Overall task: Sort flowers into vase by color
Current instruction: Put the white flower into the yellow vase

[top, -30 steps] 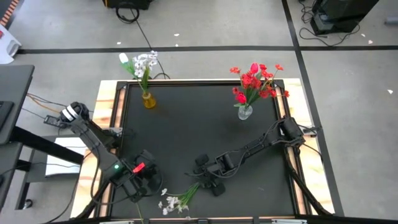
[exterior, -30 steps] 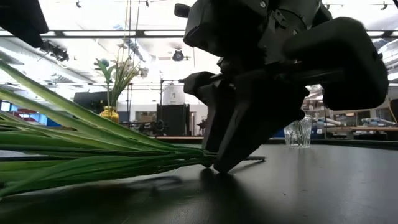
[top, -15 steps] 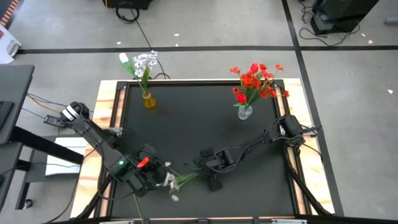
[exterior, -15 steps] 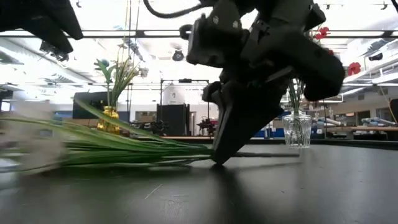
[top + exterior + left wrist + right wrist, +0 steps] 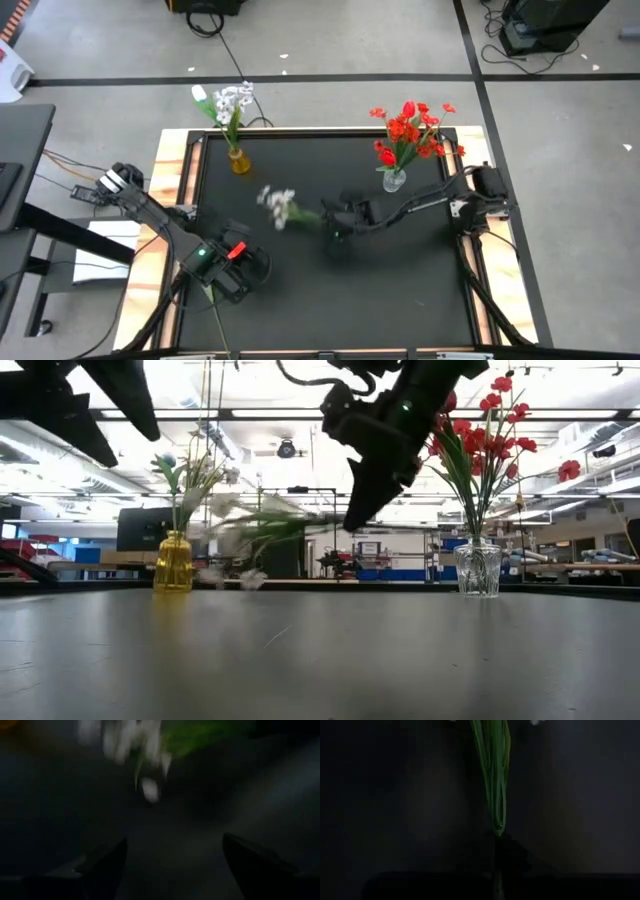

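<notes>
A white-bloomed flower sprig (image 5: pixel 280 207) on green stems hangs in the air over the middle of the black table (image 5: pixel 400 290), with my right gripper (image 5: pixel 336 220) shut on it. In the low view the sprig (image 5: pixel 250 540) is blurred, well above the tabletop. A yellow vase (image 5: pixel 239 161) with white flowers stands at the far left, and a clear glass vase (image 5: pixel 394 181) with red flowers at the far right. My left gripper (image 5: pixel 172 865) is open near the table's near left, its fingers on nothing. My right gripper pinches the sprig's bundled green stems at their bare lower end (image 5: pixel 498 831) between its two fingers. The fingers come slanting down from the table's right. The sprig is lifted clear and sticks out about level toward the table's left, blooms (image 5: pixel 274 200) outermost.
A wooden frame (image 5: pixel 172 180) rims the black table. A thin green strand (image 5: pixel 216 322) lies by the left arm at the near edge. The two vases stand along the far side; the middle and near right of the table are bare.
My right gripper has risen and gone toward the far edge, rolling its wrist, and has carried the white sprig along. The sprig lay on the table near the near edge; now it is lifted clear, its blooms swung up to mid-table.
</notes>
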